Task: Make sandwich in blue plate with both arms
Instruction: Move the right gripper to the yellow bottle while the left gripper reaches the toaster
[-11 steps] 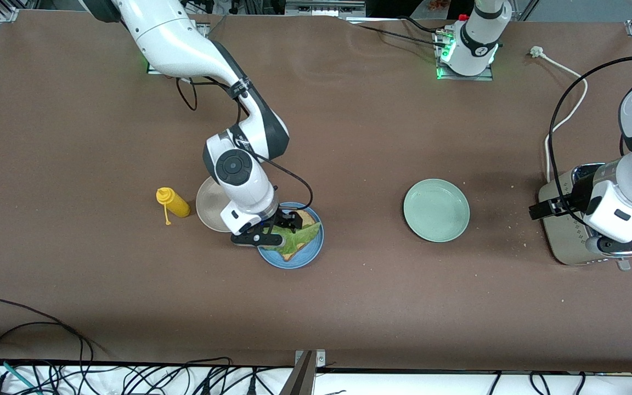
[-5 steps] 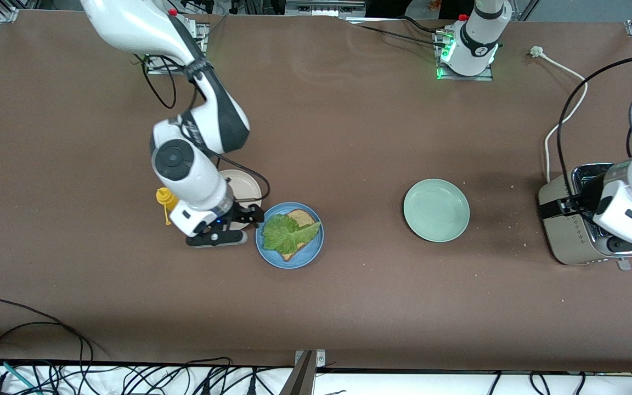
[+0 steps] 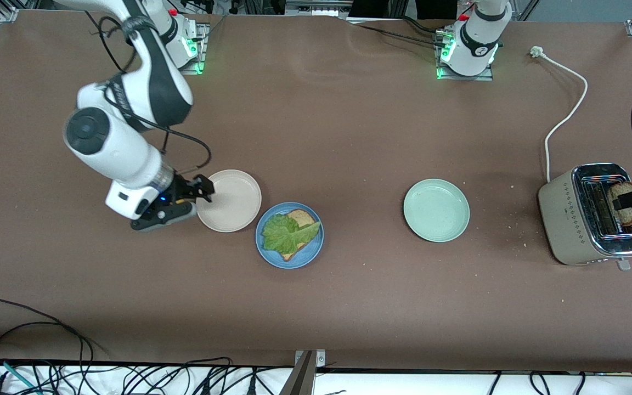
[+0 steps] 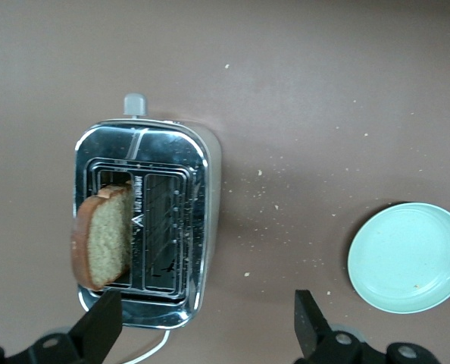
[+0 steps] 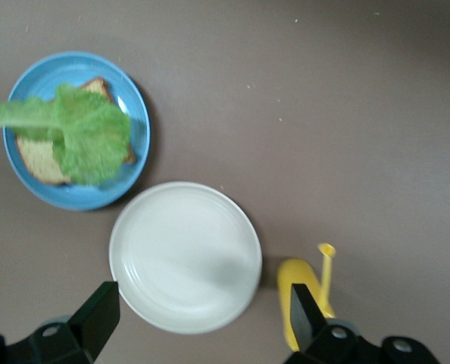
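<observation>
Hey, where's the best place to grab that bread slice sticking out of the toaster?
Pinch the bread slice's exposed upper edge across its two flat faces, coming straight down from above. It stands on edge in one slot of the toaster, so only that crusted top part is reachable.

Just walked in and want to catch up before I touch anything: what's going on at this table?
A sandwich is half built. The blue plate holds one bread slice topped with a lettuce leaf. The right gripper hovers open over the beige plate and a yellow squeeze bottle, holding nothing. The left gripper hangs open above the toaster, where a second bread slice stands in a slot, not gripped. A pale green plate sits between blue plate and toaster.
</observation>
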{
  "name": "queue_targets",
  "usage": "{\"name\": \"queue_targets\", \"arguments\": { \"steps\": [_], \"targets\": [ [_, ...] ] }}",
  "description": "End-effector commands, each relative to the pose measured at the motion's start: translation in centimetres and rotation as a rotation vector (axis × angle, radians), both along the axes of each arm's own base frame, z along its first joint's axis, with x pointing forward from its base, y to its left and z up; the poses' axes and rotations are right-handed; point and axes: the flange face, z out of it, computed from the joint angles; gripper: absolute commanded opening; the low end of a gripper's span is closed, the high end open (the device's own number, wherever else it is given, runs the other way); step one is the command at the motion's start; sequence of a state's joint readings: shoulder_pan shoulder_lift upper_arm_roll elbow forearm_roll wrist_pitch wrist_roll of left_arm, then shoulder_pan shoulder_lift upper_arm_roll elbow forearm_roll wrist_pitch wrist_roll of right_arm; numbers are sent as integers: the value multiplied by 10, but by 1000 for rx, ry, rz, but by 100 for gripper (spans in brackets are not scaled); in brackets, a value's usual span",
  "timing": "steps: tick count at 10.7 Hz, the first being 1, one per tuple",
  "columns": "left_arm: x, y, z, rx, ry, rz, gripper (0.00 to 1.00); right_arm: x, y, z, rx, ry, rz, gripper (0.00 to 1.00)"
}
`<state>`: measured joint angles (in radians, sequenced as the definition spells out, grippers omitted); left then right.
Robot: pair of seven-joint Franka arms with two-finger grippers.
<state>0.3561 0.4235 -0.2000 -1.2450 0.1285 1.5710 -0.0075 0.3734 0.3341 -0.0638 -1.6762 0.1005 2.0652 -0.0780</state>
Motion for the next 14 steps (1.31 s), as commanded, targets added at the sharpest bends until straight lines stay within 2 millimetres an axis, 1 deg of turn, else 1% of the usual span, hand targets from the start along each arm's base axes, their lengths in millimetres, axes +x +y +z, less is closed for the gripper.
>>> {"name": "queue_targets", "arguments": {
  "steps": [1, 2, 3, 4, 5, 6, 7, 8, 9, 11, 13, 14],
  "targets": [
    [-8, 17, 8, 34, 9, -4, 100, -21, -67, 37, -4, 11, 211, 100],
    [-8, 19, 7, 38, 8, -1, 100, -23, -92, 45, -1, 25, 288, 100],
    [-9, 25, 8, 40, 7, 8, 100, -27, -108, 57, 6, 25, 402, 100],
    [-13, 39, 8, 38, 6, 29, 100, -36, -124, 63, 13, 39, 470, 100],
    [-15, 48, 8, 39, 3, 41, 100, -45, -139, 69, 16, 37, 500, 100],
    [-17, 54, 7, 39, 5, 48, 100, -53, -147, 73, 19, 29, 573, 100],
    [-16, 56, 5, 38, 6, 50, 100, -55, -159, 72, 50, 39, 633, 100],
    [-17, 59, 3, 37, 9, 55, 100, -55, -176, 65, 135, 23, 680, 100],
    [-17, 63, 0, 36, 12, 61, 100, -56, -194, 53, 196, 4, 736, 100],
    [-15, 71, -2, 46, -17, 67, 100, -55, -222, 27, 287, -34, 835, 100],
    [-14, 72, -4, 46, -20, 67, 100, -48, -242, -5, 385, -79, 903, 100],
    [-15, 75, -5, 45, -19, 71, 100, -44, -253, -32, 441, -104, 932, 100]
  ]
}}
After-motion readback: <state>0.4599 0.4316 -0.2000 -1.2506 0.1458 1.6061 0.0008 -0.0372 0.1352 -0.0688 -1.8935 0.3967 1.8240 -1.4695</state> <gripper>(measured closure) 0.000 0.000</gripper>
